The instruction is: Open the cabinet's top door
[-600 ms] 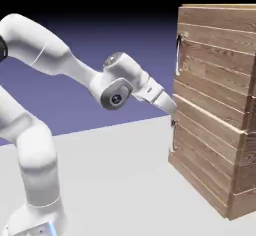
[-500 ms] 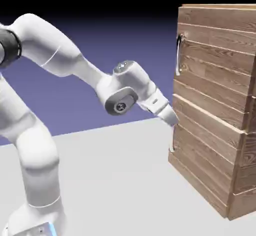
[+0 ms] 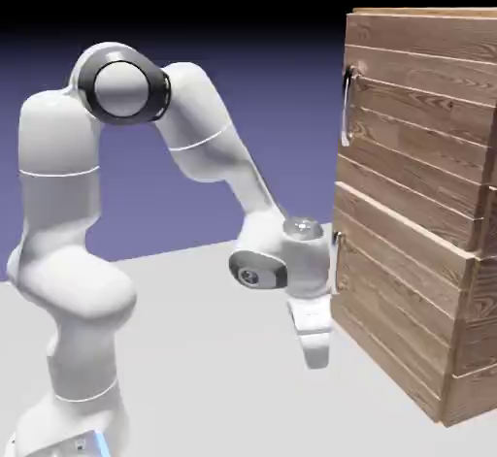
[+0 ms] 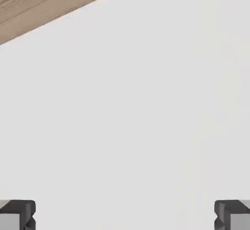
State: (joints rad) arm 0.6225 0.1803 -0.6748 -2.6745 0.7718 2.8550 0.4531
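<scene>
Your gripper (image 3: pixel 314 356) hangs low beside the cabinet (image 3: pixel 417 212), pointing down at the table (image 3: pixel 223 368), its jaws spread wide apart with nothing between them but bare tabletop. The top door (image 3: pixel 413 145) is shut and sits well above the jaws, its silver bar handle (image 3: pixel 347 106) up near the cabinet's upper edge. In the hand view only a strip of the cabinet's wood crosses the upper left corner, far from both fingertips (image 4: pixel 17 214).

Exterior view watches side-on, cabinet (image 3: pixel 417 203) at right; hand view stares down close at bench (image 4: pixel 146 116), sharing both.
</scene>
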